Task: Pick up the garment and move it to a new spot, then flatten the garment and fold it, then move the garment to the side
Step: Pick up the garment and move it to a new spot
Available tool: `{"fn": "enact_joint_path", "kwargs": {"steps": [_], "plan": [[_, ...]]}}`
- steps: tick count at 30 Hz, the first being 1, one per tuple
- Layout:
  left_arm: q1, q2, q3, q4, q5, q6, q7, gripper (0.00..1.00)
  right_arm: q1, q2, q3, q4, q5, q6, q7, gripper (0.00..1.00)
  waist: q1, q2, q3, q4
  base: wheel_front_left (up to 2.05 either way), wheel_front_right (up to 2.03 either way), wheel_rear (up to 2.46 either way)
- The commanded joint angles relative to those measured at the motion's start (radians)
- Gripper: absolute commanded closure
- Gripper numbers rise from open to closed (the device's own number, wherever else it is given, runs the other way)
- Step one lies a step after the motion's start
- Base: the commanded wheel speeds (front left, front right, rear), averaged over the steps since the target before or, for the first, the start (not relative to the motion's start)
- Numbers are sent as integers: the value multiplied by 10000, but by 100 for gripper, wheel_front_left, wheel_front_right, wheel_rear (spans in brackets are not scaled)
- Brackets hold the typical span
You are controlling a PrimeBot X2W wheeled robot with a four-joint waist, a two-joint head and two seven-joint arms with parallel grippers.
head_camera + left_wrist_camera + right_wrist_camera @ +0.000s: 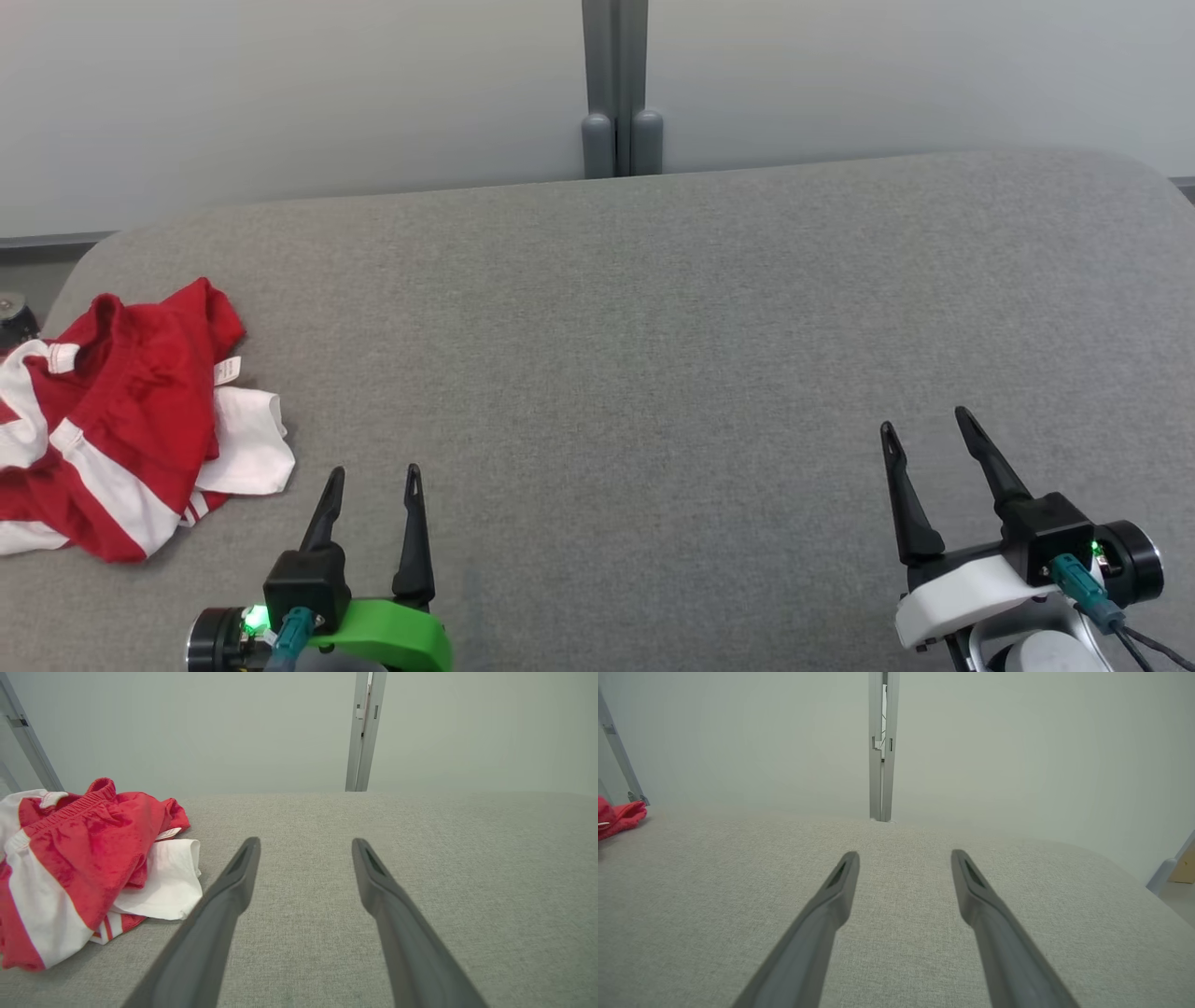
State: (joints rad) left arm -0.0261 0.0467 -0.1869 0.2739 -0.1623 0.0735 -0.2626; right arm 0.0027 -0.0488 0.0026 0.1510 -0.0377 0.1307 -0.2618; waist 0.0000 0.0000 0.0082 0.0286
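Off to the left of the wide-open left gripper [373, 478] lay the crumpled garment [121, 420]; the wide-open right gripper [926, 423] hung well apart

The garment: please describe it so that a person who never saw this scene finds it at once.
Start from the wide grey padded surface before the pale wall. Near its left edge, beyond and left of the left end effector, lies the garment in a crumpled heap. It stands out as bright red with white bands and a small white label.
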Motion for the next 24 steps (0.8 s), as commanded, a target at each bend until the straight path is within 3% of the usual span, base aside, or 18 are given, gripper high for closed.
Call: {"fn": "enact_joint_path", "kwargs": {"steps": [1,15,24], "plan": [[-116,67,-6,-3,23,50,-35,0,143,-28,-5,-94,3,1,-47,0,0,0,9,344,0,0,0],[-115,64,211,-109,313,-2,-35,0,86,-30,428,-100,283,-1,-43,0,0,0,-49,3530,0,0,0],[41,61,372,-214,304,-27,-35,0,-25,-31,764,-5,294,-1,-43,0,0,0,-115,4458,0,0,0]]}}
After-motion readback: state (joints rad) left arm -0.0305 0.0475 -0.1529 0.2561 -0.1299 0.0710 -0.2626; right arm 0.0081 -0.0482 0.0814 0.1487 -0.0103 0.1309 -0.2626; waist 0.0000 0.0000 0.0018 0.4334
